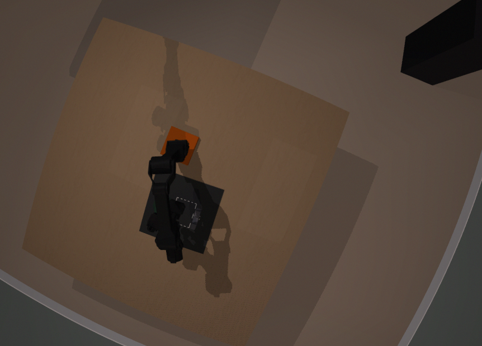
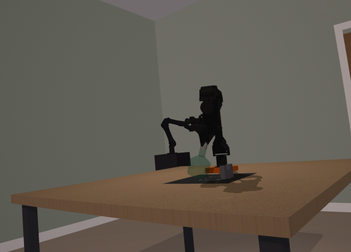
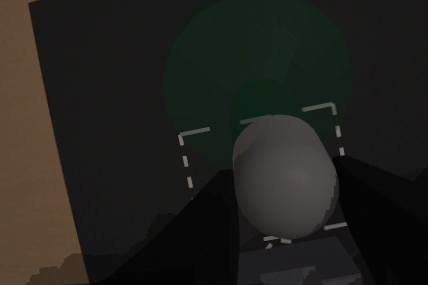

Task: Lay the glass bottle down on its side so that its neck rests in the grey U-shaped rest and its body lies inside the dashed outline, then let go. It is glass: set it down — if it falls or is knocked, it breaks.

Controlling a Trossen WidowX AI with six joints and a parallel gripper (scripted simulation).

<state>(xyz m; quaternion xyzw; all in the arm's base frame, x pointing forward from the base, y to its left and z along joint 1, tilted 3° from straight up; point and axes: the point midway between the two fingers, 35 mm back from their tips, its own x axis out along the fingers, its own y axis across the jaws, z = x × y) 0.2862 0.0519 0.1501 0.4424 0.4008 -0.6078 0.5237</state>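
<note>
"What does the top view give you?"

"The black arm [image 1: 162, 209] [image 2: 220, 129] reaches from an orange plate [image 1: 173, 131] [image 2: 235, 168] over the dark mat [image 1: 213, 197] [image 2: 178, 180] [image 3: 100, 66]. It hides the fingers and nearly all of the bottle; a green sliver shows at its left side. The dashed outline [image 1: 176, 198] [image 2: 205, 179] [image 3: 185, 161] and the grey rest [image 1: 195, 217] [image 2: 226, 172] [image 3: 300, 258] lie to the right."

"And the exterior?"

"The gripper [image 2: 203, 144] [image 3: 283, 176] points down, its fingers clamped on the bottle's pale upper end. The green glass bottle [image 2: 199, 165] [image 3: 257, 51] leans, top to the right, body low over the mat and left of the rest. I can't tell whether its bottom touches."

"Does the wrist view agree about the grip?"

"Yes, one dark finger stands on each side of the pale end. Beyond it, the round green body overlaps the outline's far edge, with much of it showing past that line. The rest is at the near side, and the neck isn't in it."
</note>
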